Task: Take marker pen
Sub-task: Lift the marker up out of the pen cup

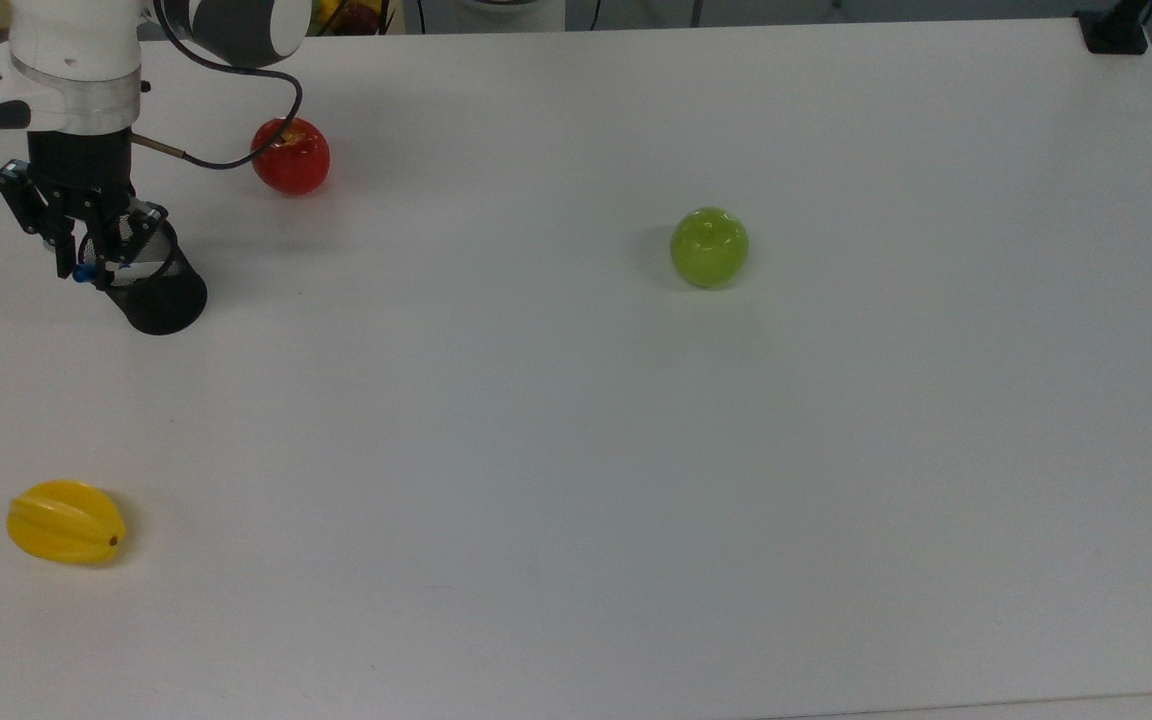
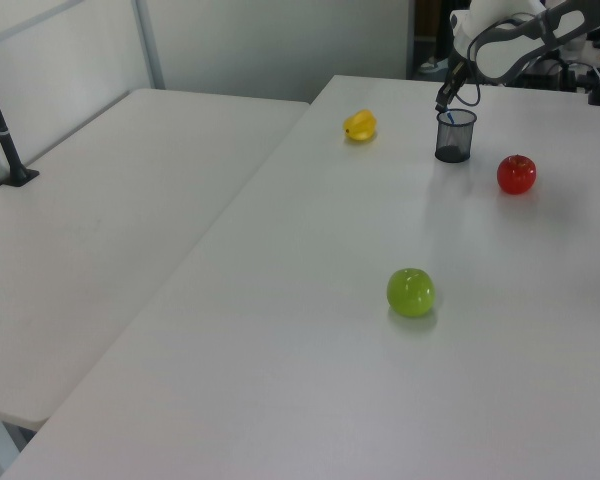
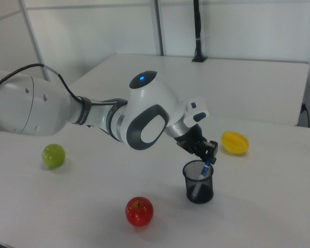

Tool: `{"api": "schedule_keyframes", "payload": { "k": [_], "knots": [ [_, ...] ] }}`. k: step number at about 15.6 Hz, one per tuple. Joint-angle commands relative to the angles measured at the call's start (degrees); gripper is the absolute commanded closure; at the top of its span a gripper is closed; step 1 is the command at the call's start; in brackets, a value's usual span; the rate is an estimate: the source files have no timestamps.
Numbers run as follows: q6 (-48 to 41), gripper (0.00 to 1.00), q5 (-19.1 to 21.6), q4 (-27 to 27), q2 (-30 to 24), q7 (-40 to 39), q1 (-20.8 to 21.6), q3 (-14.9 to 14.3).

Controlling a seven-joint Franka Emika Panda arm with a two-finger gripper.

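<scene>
Top view, marker pen [image 1: 88, 272]: stands tilted in the black mesh cup [image 1: 154, 288], blue end poking over the rim toward the top view's left.
Right view, marker pen [image 3: 202, 172]: blue top leans at the cup's [image 3: 199, 184] rim, barrel running down inside.
Gripper [image 1: 92, 262]: fingers narrowed around the blue end; whether they already pinch it, I cannot tell.
Doing it well: clamp firmly, then probably draw up along the pen's lean so the cup neither tips nor drags.
Nearby: red apple [image 1: 290, 155] behind the cup, well apart; yellow fruit [image 1: 66, 522] and green apple [image 1: 709, 247] far off on the white table [image 1: 636, 450].
</scene>
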Motion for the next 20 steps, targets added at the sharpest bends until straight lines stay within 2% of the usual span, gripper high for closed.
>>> {"api": "schedule_keyframes", "payload": {
  "k": [1,3,7,14,17,20],
  "knots": [
    [1.0,0.88,-0.15,-1.19,-0.8,-0.8,0.64,-0.48],
    [0.82,1.0,0.12,-1.2,-1.06,-0.54,0.64,-0.48],
    [0.65,1.0,0.2,-1.11,-3.07,-0.27,0.55,-0.48],
    [0.56,1.0,1.87,-1.11,-11.77,-0.27,0.38,-0.48],
    [-4.61,1.0,6.34,-0.49,-15.2,-0.53,1.25,-0.39],
    [-10.06,1.0,7.76,-0.32,-17.49,-0.36,3.44,0.31]
  ]
}}
